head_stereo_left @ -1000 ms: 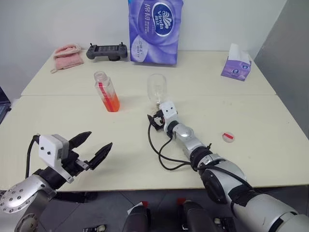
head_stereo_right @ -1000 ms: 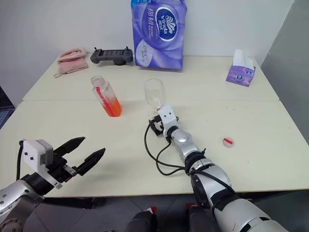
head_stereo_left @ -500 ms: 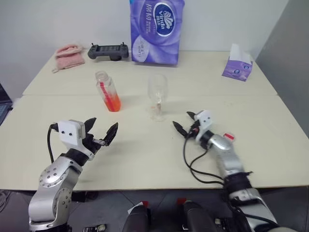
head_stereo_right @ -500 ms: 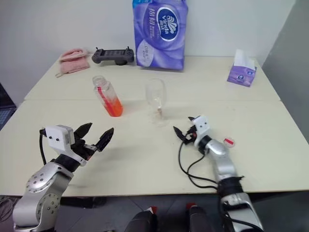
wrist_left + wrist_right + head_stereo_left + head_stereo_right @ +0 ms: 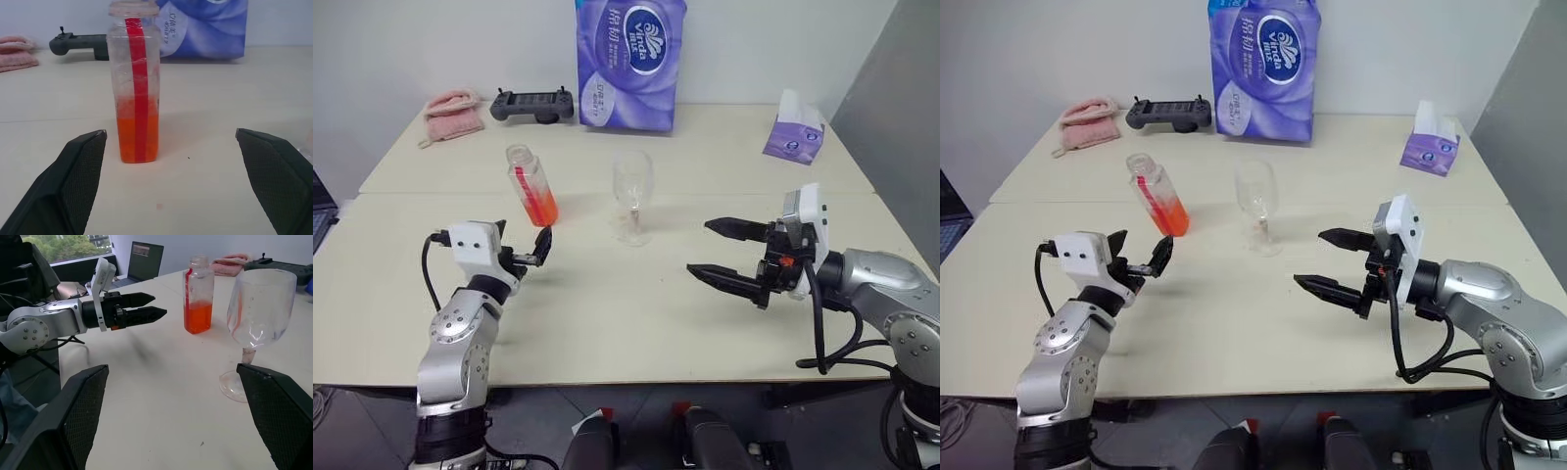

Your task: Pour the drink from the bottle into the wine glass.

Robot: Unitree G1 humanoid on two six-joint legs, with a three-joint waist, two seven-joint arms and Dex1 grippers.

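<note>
Table [image 5: 607, 313]: uncapped bottle [image 5: 530, 185] beside wine glass [image 5: 632, 197].

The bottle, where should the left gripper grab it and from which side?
Probably around the middle of the bottle, on its flat side walls above the drink, coming in level from the robot's side. It stands upright and uncapped, so a level side grip should keep it from spilling. The open left gripper already faces it, with the wine glass standing apart to the right.
</note>
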